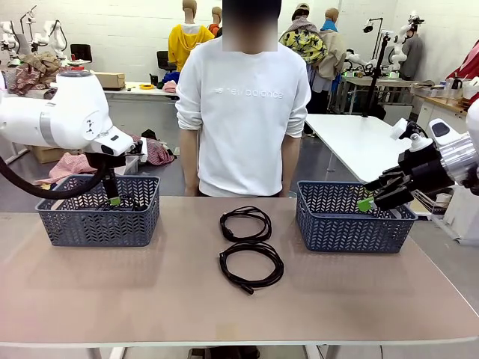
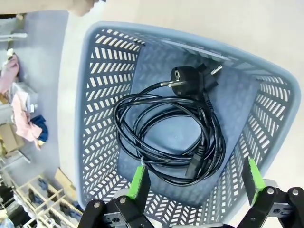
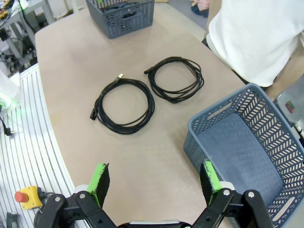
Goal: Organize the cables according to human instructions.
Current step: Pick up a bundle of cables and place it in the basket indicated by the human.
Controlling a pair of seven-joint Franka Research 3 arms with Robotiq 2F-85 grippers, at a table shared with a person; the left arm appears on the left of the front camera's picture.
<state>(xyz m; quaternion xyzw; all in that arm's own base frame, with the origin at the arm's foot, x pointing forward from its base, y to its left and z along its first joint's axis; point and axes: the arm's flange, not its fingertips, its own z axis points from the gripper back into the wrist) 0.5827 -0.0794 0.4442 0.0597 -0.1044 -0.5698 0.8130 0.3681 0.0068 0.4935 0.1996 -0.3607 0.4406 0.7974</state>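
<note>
Beige laminate covers the counter (image 1: 150, 299), and its near strip lies bare. Towards the middle, the near cable (image 1: 279, 265) lies flat as a round black coil, one plug end pointing to the near right. Just beyond it, almost touching, the far cable (image 1: 267, 223) lies as a slightly smaller coil. Both sit between two blue-grey lattice baskets that stand well apart at the far half of the counter.

On the left, the left basket (image 1: 97, 221) holds a third cable (image 2: 213, 137), coiled on the basket floor with its round plug (image 2: 185, 78) resting on the coil's edge. The left end effector (image 1: 114, 196) hangs over this basket, pointing down into it. In the left wrist view its green pads (image 2: 138, 183) stand wide apart, above the coil and not touching it, with nothing between them.

On the right, the right basket (image 1: 344, 228) stands with its flat blue liner (image 3: 237, 152) in view. The right end effector (image 1: 367, 200) hovers at this basket's right side, tilted down and leftwards. In the right wrist view its fingers (image 3: 99, 183) are spread fully and grip nothing.

At the far edge a person (image 1: 243, 112) in a white sweatshirt stands behind the gap between the baskets, arms hanging down.
</note>
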